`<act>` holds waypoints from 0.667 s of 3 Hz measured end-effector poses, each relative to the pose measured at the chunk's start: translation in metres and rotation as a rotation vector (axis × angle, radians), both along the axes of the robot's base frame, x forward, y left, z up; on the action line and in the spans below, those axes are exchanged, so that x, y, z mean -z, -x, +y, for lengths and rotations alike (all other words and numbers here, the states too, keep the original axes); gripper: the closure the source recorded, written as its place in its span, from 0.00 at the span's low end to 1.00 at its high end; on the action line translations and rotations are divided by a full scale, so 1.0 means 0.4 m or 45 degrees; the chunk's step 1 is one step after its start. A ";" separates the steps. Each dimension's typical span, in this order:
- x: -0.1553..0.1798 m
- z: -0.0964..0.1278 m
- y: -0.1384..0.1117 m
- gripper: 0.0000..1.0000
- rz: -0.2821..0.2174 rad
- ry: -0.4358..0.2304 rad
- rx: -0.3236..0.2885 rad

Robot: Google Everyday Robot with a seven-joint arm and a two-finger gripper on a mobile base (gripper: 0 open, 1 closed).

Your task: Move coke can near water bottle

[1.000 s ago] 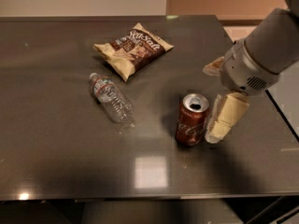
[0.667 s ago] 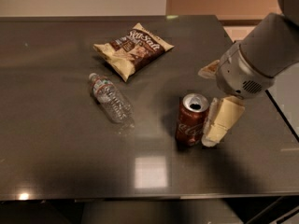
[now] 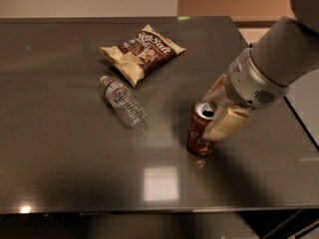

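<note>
The coke can [image 3: 201, 132] stands upright on the dark table [image 3: 65, 148], right of centre, its silver top and drinking hole facing up. The water bottle [image 3: 122, 102] lies on its side to the can's left, white cap pointing to the far left, about a can's height away. My gripper [image 3: 219, 108] comes in from the right and is about half open, closing on the can. One cream finger [image 3: 225, 125] lies against the can's near right side. The other finger [image 3: 214, 89] shows just behind the can's top. The can rests on the table.
A brown-and-cream chip bag [image 3: 142, 53] lies at the back, beyond the bottle. The table's right edge [image 3: 299, 118] runs close behind my arm, with pale floor past it. The front edge [image 3: 159, 209] is near the bottom of the view.
My gripper has moved left, closing in on the can so its fingers now flank it. The can and bag have stayed put; the bottle has shifted slightly right.
</note>
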State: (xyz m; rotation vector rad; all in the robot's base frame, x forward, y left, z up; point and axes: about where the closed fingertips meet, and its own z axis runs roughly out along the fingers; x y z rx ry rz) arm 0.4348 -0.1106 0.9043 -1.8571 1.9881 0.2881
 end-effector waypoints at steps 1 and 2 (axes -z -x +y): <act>-0.006 0.006 0.002 0.65 0.006 -0.001 -0.007; -0.029 0.009 -0.030 0.88 -0.003 -0.002 0.006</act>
